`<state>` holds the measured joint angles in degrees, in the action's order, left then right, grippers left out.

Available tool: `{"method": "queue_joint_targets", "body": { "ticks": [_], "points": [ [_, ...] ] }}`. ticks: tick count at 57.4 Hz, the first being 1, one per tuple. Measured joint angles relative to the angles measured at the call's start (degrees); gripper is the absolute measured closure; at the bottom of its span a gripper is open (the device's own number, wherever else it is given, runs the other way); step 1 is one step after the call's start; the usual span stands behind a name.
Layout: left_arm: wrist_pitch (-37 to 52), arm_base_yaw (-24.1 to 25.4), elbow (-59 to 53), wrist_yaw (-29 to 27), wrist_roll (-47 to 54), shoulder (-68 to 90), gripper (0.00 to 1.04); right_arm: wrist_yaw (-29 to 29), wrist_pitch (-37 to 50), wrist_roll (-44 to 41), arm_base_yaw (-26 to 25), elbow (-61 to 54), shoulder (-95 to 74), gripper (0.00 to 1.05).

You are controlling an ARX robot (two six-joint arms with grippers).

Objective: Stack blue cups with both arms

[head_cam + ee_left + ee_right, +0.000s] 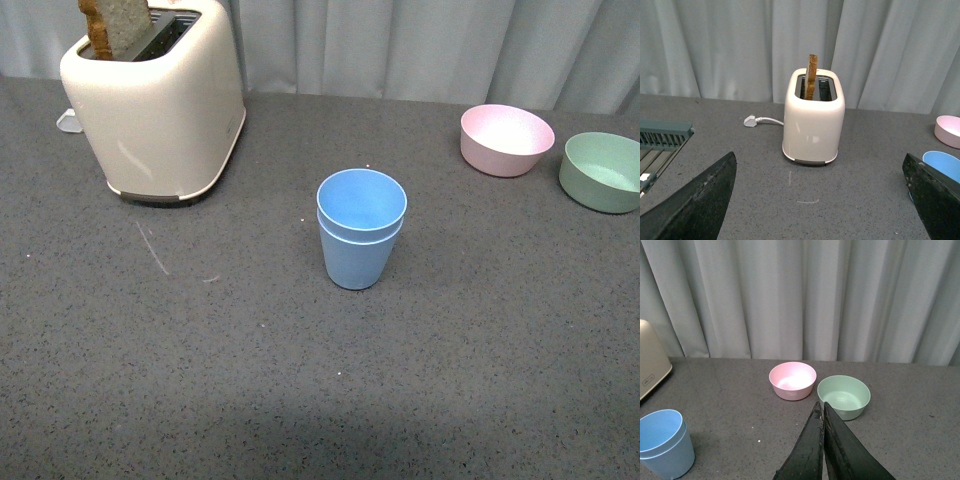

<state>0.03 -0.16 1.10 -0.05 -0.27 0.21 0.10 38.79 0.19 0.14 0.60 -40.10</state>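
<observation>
Two light blue cups (360, 228) stand nested, one inside the other, upright in the middle of the grey table; the stack also shows as blue cups (662, 443) in the right wrist view and as a blue rim (944, 165) in the left wrist view. Neither arm appears in the front view. My left gripper (820, 197) is open, its black fingers (700, 200) wide apart over bare table in front of the toaster, away from the cups. My right gripper (821, 407) is shut with nothing in it, its tips near the green bowl.
A cream toaster (160, 100) with a slice of toast stands at the back left, its white plug (750, 121) lying behind it. A pink bowl (506, 139) and a green bowl (602, 171) sit at the back right. A grey rack (660, 137) lies beside the left gripper.
</observation>
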Motion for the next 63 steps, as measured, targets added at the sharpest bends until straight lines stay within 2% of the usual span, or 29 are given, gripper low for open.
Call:
{"method": "queue_joint_targets", "body": {
  "ticks": [20,60,63],
  "points": [
    [0.0,0.0,0.0,0.0,0.0,0.0,0.07,0.0,-13.7,0.0,0.0,-0.4,15.0,1.04],
    [0.0,0.0,0.0,0.0,0.0,0.0,0.07,0.0,-29.3,0.0,0.0,-0.4,30.8,1.04],
    [0.0,0.0,0.0,0.0,0.0,0.0,0.07,0.0,-34.6,0.0,0.0,-0.4,34.6,1.04]
  ]
}}
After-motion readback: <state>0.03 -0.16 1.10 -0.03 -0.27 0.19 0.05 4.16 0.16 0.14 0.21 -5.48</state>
